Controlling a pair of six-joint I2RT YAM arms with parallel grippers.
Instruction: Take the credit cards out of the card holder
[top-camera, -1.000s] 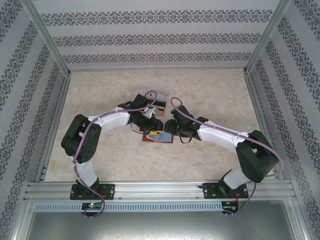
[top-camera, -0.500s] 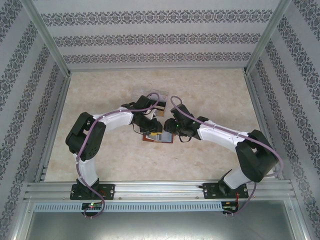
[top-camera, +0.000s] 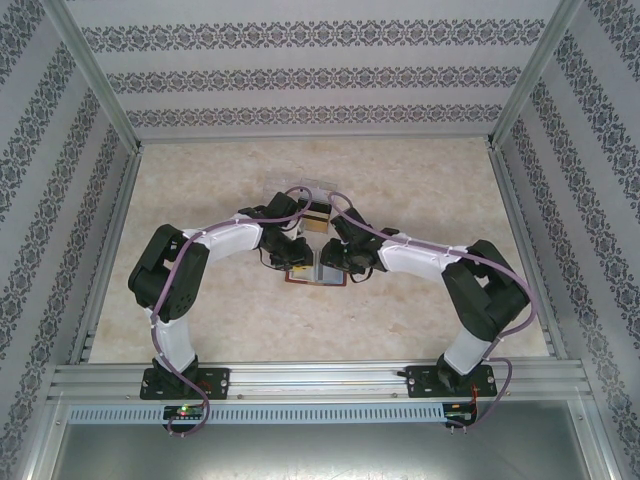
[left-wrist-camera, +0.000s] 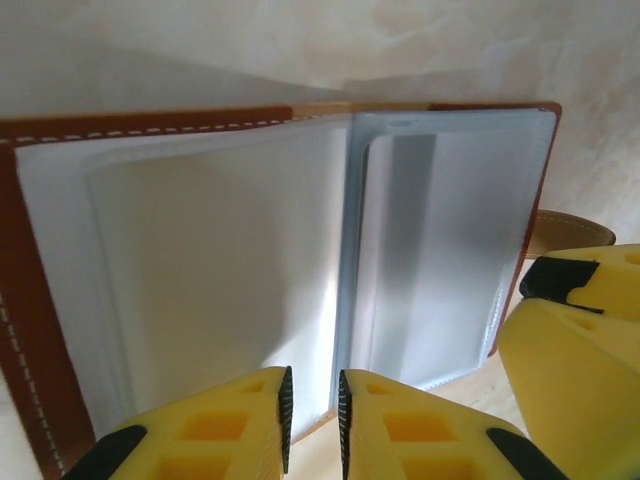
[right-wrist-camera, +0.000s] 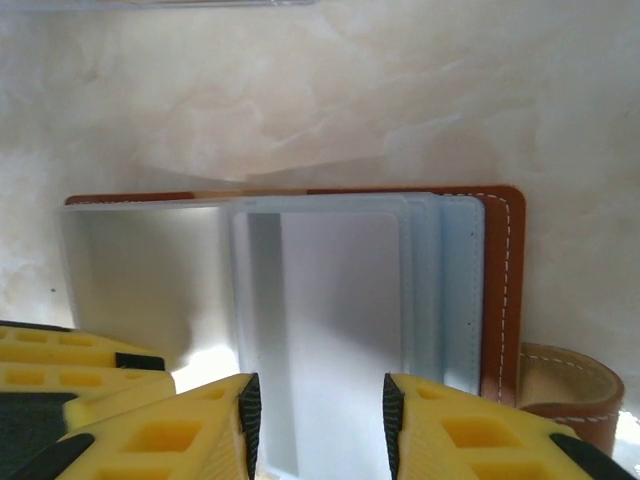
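Observation:
The brown leather card holder (left-wrist-camera: 20, 300) lies open on the table, its clear sleeves (left-wrist-camera: 220, 270) spread flat. In the right wrist view a white card (right-wrist-camera: 340, 300) sits inside the right-hand sleeve of the card holder (right-wrist-camera: 495, 290). My left gripper (left-wrist-camera: 312, 410) hovers at the holder's near edge over the middle fold, jaws a narrow gap apart with nothing pinched. My right gripper (right-wrist-camera: 322, 420) is open, its fingers straddling the carded sleeve. From above, both grippers, left (top-camera: 300, 262) and right (top-camera: 335, 262), crowd over the holder (top-camera: 315, 278).
A few cards (top-camera: 316, 214) lie on the table just beyond the holder, with a clear plastic piece (top-camera: 308, 189) behind them. The holder's strap (right-wrist-camera: 565, 385) sticks out at its right side. The right gripper's yellow finger (left-wrist-camera: 570, 350) sits close beside my left one.
The right arm has swung left and forward over the holder. The left wrist has dropped lower and shifted slightly left. Both pairs of jaws have narrowed, the left more.

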